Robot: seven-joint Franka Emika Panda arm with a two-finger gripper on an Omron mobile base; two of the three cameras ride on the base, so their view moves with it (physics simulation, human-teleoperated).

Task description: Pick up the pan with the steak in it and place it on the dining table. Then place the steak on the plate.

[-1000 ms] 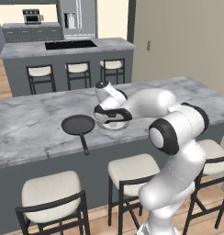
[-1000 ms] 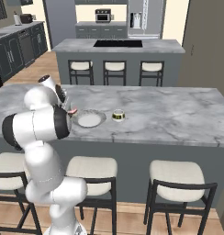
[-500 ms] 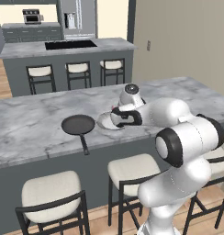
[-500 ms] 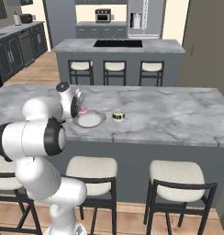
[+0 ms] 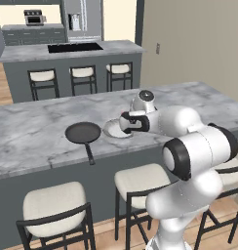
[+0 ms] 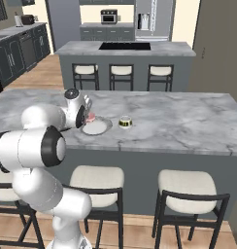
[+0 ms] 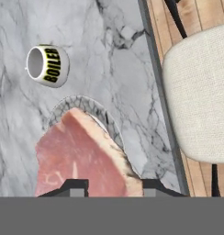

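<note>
Three views of one marble table

Both base views look forward and down across the dining table (image 5: 38,132), sharing the plate (image 6: 96,128); the hand view sits close above the same plate (image 7: 102,117).

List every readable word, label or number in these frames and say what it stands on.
"BOILER", in black letters on a yellow band around the small white cup on the dining table.
The same cup in the right base view: band visible, lettering too small to read.
Nothing else carries readable text.
</note>
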